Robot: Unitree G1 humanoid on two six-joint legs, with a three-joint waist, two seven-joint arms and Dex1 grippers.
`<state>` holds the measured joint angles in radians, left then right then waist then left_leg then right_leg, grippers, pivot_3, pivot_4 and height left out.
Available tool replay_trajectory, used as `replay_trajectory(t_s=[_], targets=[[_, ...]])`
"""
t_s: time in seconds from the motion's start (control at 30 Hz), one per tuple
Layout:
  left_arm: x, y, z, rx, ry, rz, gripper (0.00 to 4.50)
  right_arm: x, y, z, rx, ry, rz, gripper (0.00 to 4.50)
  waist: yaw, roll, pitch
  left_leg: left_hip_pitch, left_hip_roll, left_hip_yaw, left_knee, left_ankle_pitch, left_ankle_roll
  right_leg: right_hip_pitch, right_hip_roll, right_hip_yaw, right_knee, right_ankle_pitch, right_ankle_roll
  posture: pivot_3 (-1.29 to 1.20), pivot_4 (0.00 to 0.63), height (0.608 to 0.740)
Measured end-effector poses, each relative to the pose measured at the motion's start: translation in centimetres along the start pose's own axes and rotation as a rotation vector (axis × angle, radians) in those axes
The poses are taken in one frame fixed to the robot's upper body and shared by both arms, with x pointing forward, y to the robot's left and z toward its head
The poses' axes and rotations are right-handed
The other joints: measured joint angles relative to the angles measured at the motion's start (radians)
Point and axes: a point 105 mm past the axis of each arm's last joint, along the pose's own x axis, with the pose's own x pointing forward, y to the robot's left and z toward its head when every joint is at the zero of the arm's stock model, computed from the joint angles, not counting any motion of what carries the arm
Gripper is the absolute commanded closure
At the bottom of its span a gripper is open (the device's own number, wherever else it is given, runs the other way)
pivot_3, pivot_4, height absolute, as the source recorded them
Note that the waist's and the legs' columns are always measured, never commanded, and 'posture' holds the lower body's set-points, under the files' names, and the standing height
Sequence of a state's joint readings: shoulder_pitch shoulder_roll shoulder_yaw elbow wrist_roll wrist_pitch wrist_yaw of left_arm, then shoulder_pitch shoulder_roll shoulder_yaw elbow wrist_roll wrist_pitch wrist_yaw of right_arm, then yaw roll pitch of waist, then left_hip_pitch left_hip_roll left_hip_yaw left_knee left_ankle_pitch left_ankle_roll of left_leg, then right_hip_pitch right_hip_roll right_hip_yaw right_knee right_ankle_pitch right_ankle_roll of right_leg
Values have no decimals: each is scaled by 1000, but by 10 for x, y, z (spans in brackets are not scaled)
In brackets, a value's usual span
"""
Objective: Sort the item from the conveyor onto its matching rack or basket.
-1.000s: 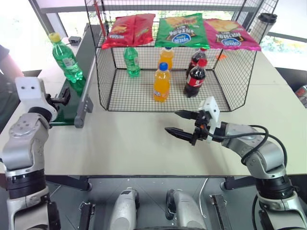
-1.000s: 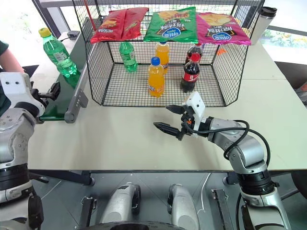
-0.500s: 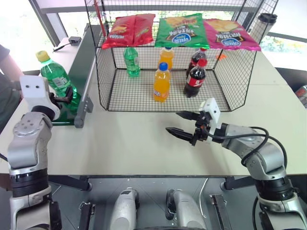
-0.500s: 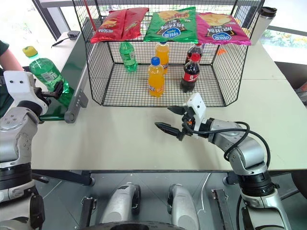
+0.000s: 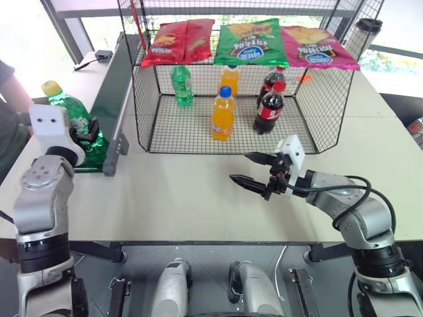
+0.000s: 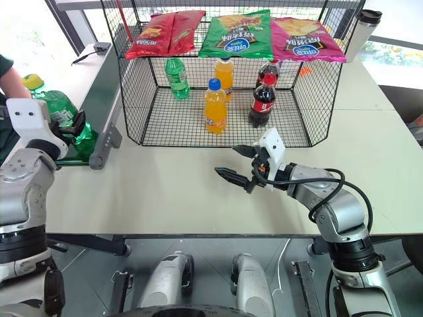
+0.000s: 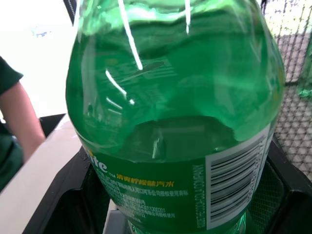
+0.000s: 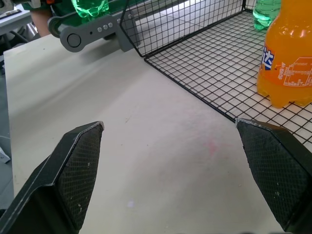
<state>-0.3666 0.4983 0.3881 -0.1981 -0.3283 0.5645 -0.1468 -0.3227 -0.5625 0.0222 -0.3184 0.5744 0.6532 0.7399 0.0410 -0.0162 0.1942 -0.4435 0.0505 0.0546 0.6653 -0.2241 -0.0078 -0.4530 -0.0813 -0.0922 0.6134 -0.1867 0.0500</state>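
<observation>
One bottle clamped at the conveyor's end

One green soda bottle (image 5: 71,119) with a yellow cap sits between the fingers of the left pincer (image 5: 89,134), which is pressed against its labelled body; in the left wrist view the black fingers (image 7: 63,195) flank its lower half. Its long axis leans, cap tilted away from the cage, base at the conveyor (image 5: 112,82) end. From this pincer the wire-mesh cage (image 5: 228,135) lies just to the right, its open front facing the robot, so the carry likely runs rightward and in. Inside stand a green-capped bottle (image 5: 181,84), two orange bottles and two colas. Well apart, the right pincer (image 5: 254,172) hovers over the surface (image 5: 185,205), jaws spread, holding nothing.
</observation>
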Motion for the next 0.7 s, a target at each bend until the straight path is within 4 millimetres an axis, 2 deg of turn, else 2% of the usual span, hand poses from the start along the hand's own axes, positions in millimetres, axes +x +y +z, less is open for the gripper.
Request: replay_trajectory(t_s=[0.17,0.23,0.3,0.37,0.47,0.63,0.7], targets=[[-16,-60,39,-74,-127,-255,1533,-17,-21,14,26,-53,-83,0,-1,-2,1,0,-1,1,1,0,0,2,-1,1,-1,0,0,0,150,740],[-19,-84,42,-100,-122,-345,1533,-23,-28,20,10,-61,-110,0,-1,-2,1,2,-1,0,1,0,0,3,0,1,0,0,0,0,150,740],[-17,-109,36,-140,-92,-428,1533,-27,-32,23,-2,-57,-128,0,-1,-2,1,2,-1,-1,1,0,0,3,1,1,0,-2,3,0,150,740],[-8,-133,28,-160,-51,-498,1533,-28,-34,23,-2,-57,-136,0,-1,-2,1,3,-1,-2,1,0,0,3,2,1,1,-2,3,0,150,740],[21,-160,15,-134,6,-519,1533,-29,-34,23,-1,-56,-142,0,-1,-2,1,3,-1,-2,2,1,0,3,2,1,1,-1,3,0,150,740],[68,-177,-4,-106,40,-425,1533,-33,-32,21,-3,-54,-177,0,0,-2,1,1,-1,-2,1,0,1,2,2,1,1,2,5,0,150,740],[81,-184,-8,-95,30,-406,1533,-34,-29,21,-13,-58,-184,0,0,-2,1,0,-1,-1,1,0,1,2,2,1,0,1,5,0,150,740]])
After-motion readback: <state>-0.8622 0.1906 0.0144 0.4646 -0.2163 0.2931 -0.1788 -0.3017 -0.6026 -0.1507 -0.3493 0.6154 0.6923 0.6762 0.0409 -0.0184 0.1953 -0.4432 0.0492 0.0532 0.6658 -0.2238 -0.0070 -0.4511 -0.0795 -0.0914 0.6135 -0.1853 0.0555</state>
